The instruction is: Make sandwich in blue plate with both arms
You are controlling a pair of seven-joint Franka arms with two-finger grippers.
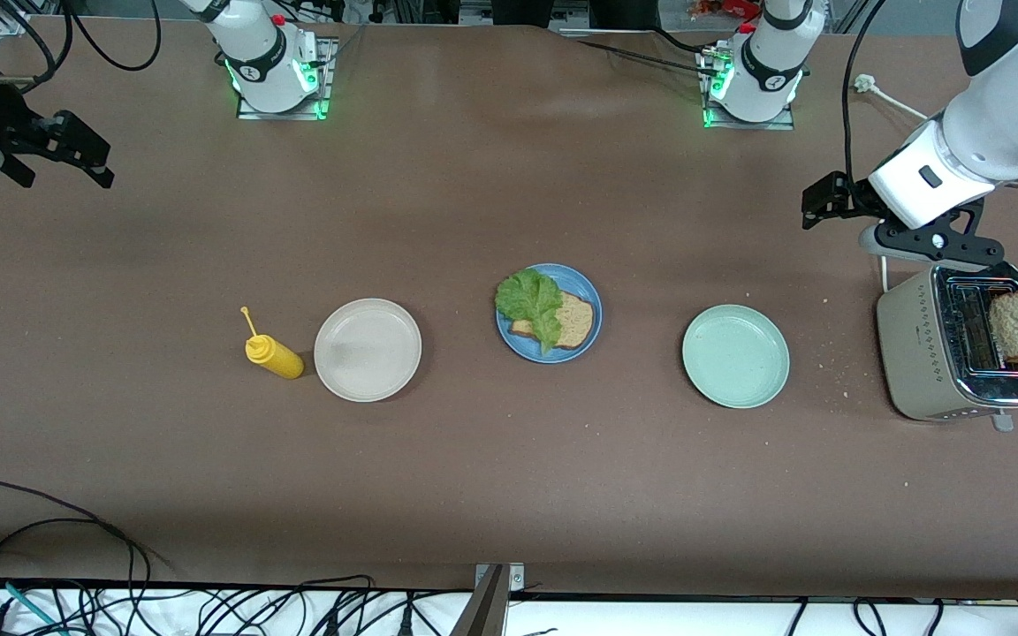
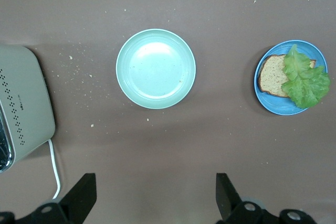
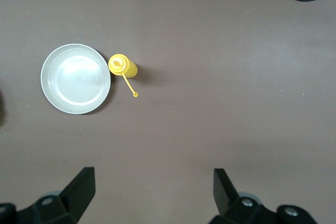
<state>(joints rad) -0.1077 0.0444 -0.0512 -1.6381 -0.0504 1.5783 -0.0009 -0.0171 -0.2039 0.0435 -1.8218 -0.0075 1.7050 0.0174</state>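
So the blue plate sits mid-bench with one bread slice on it and a lettuce leaf flopped over the top, no second slice on there yet. That second slice is poking up out of the toaster down at the left arm's end of the bench.

The left hand is up in the air just by the toaster, fingers spread wide with nothing between them. From it, the mint-green plate comes first, then the blue plate farther along toward the right arm's end.

The right hand hangs over bare bench at its own end, also wide open and empty. Closest stuff to it is the yellow mustard bottle, standing just beside the beige plate, which is bare.
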